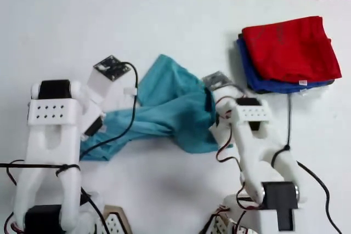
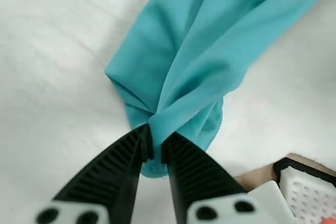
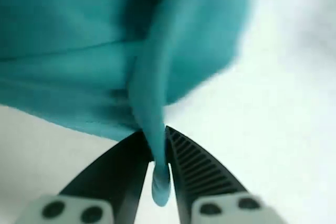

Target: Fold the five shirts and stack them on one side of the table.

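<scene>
A teal shirt (image 1: 170,110) lies bunched across the middle of the white table (image 1: 164,26), stretched between both arms. My left gripper (image 2: 155,148) is shut on a gathered fold of the teal shirt (image 2: 189,61) at its left end; in the high view that gripper (image 1: 93,127) sits low over the cloth. My right gripper (image 3: 157,153) is shut on a thin edge of the teal shirt (image 3: 105,51); from above it (image 1: 213,108) sits at the cloth's right edge. A folded red shirt (image 1: 290,47) rests on a folded blue shirt (image 1: 258,80) at the far right.
Black cables (image 1: 288,130) run from the right arm past the stack's front edge. The arm bases (image 1: 55,212) stand at the near edge. Bare white tabletop stretches across the far left and the near middle.
</scene>
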Robot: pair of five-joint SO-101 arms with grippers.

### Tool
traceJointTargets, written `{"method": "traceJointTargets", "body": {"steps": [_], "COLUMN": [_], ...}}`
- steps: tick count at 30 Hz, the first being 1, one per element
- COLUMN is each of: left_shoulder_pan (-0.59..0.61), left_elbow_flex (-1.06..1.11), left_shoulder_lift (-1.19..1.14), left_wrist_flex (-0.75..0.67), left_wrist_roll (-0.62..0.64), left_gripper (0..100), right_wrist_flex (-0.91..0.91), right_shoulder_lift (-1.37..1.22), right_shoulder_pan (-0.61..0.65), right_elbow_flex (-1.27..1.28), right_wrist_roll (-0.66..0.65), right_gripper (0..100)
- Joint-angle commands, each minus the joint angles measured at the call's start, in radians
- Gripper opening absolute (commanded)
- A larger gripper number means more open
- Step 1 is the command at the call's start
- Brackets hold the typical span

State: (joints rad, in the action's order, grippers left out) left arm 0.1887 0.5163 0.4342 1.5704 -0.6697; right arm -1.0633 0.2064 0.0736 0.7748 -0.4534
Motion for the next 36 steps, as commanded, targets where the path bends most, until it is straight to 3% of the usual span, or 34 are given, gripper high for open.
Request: {"method": "traceJointTargets", "body": {"steps": [1,5,16,22,30,36], "left_shoulder_pan": [0.011,0.003,-0.066,-0.066,-0.084,-0.140], "left_elbow_flex": [-0.048,-0.219,-0.760,-0.886,-1.035,-1.061], "left_shoulder_lift": [0.011,0.011,0.011,0.012,0.012,0.020], "left_wrist_flex": [-0.009,0.035,0.183,0.210,0.212,0.209], "left_wrist_roll": [0.009,0.012,0.012,0.014,0.118,0.118], "left_gripper": [3,3,3,3,3,3], "right_wrist_flex": [-0.091,-0.153,-0.065,-0.147,-0.219,-0.214], "right_shoulder_lift": [0.145,0.278,0.318,0.318,0.318,0.315], "right_shoulder_pan": [-0.064,-0.071,-0.077,-0.077,-0.081,-0.182], "right_elbow_flex": [-0.149,-0.371,-0.807,-1.031,-1.237,-1.330], "right_wrist_roll": [-0.008,-0.003,0.058,0.071,0.064,0.052], "right_gripper": [1.9,1.9,1.9,1.8,1.8,1.8]}}
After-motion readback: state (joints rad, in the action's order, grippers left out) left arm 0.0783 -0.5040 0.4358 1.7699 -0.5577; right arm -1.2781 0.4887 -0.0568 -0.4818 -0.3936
